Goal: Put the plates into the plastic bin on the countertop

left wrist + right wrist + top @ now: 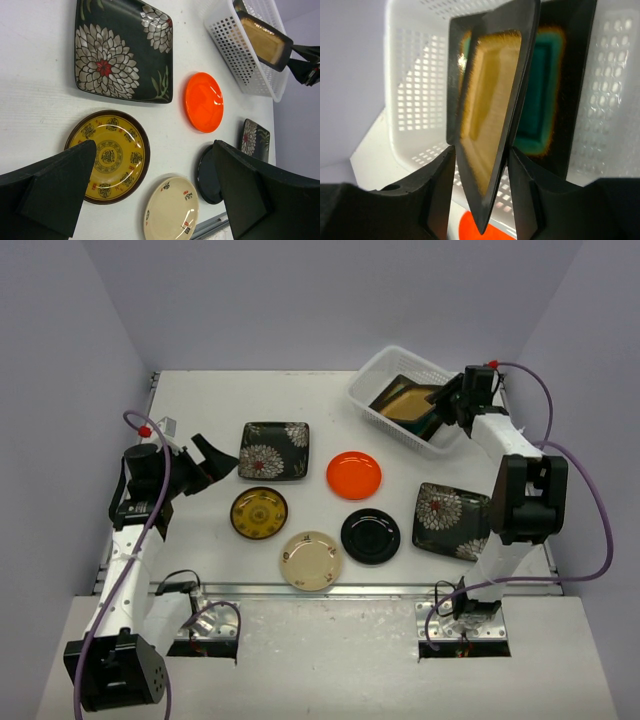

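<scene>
My right gripper point(447, 405) point(482, 150) is opening to let go of a corner of the square mustard plate point(405, 400) point(490, 100), which is tilted inside the plastic bin point(375, 380) point(415, 75) above the teal plate point(540, 90). My left gripper point(205, 462) point(154, 150) is open and empty above the countertop's left side. On the countertop lie a black floral plate point(274, 450), an orange plate point(354, 475), a brown-yellow patterned plate point(259, 512), a cream plate point(311, 560), a round black plate point(370, 536) and a second floral plate point(452, 520).
The bin stands at the far right corner, close to the grey back wall. A metal rail point(340, 589) runs along the front edge. The right arm's purple cable point(590, 530) loops past the table's right side.
</scene>
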### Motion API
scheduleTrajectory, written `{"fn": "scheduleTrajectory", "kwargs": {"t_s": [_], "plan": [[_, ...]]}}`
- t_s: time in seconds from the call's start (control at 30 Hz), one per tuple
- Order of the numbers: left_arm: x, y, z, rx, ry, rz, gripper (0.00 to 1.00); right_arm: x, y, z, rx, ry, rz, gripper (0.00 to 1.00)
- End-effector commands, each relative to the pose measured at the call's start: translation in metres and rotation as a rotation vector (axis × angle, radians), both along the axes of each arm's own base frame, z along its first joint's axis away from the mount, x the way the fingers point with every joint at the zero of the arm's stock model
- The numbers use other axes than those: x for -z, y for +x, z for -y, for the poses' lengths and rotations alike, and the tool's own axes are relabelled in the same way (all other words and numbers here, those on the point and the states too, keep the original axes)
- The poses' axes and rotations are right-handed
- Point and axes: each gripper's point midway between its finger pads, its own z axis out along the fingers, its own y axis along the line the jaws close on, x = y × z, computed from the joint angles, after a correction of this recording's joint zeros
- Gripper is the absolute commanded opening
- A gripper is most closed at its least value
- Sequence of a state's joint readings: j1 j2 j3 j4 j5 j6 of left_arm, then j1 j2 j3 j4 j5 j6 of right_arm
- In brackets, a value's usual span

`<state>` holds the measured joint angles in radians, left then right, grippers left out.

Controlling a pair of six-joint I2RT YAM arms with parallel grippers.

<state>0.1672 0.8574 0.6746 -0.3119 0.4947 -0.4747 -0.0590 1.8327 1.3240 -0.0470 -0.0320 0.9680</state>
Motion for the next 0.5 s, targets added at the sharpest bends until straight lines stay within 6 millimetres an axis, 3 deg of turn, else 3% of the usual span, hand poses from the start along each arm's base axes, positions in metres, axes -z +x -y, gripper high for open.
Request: {"fn": "scheduleTrajectory", "kwargs": {"t_s": [0.0, 0.1, 0.23, 0.33, 0.47], "plan": [[-0.009, 0.004, 0.004, 0.028, 0.014, 0.052, 1.0, 0.007, -0.001, -0.006, 0.0, 0.016, -0.004, 0.47], [-0.003, 0.004, 0.006, 0.033, 0.012, 0.032, 1.0, 0.027, 0.0, -0.006, 0.0, 0.025, -0.064, 0.51], [0.001, 0.003, 0.006, 0.032, 0.014, 0.016, 1.0, 0.038, -0.001, 0.007, 0.064, -0.013, -0.128, 0.63], [0.008, 0.001, 0.003, 0.016, 0.023, -0.008, 1.0, 0.037, -0.002, 0.022, 0.138, -0.06, -0.154, 0.72], [0.008, 0.0, 0.0, -0.005, 0.035, -0.014, 1.0, 0.023, 0.01, 0.022, 0.096, -0.108, -0.117, 0.8]]}}
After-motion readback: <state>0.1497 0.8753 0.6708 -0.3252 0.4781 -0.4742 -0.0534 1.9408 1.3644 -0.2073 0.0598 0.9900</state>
